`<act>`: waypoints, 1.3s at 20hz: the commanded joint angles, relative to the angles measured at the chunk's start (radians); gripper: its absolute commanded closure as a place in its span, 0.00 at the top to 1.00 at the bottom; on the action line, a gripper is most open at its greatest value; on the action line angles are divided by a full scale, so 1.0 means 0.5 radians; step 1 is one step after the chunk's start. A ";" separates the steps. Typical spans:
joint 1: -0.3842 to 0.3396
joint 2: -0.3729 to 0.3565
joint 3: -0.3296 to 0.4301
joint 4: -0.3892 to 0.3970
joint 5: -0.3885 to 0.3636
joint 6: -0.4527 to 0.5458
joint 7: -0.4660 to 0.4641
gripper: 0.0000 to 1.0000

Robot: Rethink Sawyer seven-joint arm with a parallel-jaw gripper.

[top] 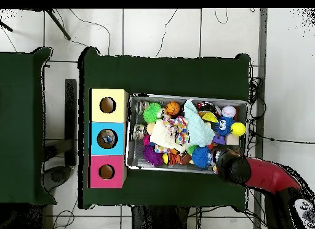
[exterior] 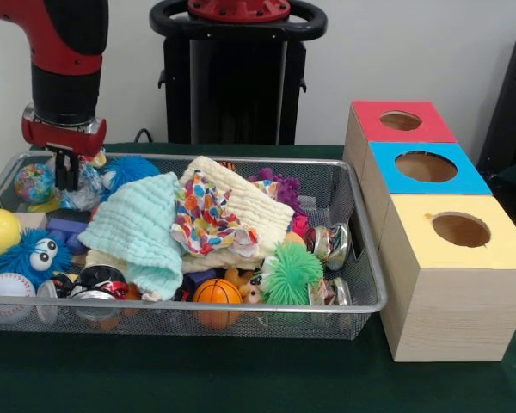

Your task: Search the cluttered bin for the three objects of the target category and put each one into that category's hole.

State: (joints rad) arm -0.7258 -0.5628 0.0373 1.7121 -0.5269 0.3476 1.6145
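One globe ball beside end effector.

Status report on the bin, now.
Gripper low over the bin's far corner, holding nothing visible. Balls and fuzzy toys partly buried under cloths. Three boxes' holes unobstructed.

One wire bin, three wooden boxes, three holes, three cloths, one basketball, one baseball

Wall: plain pale wall standing behind.
Table: dark green cloth-covered table sitting on white tiled floor.
Cables: thin black cables trailing across tiles.
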 commanded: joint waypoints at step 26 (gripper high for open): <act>0.069 -0.393 0.285 0.215 -0.059 0.264 -0.028 1.00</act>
State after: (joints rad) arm -0.7155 -0.7987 0.1373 1.8210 -0.4707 0.5388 1.6145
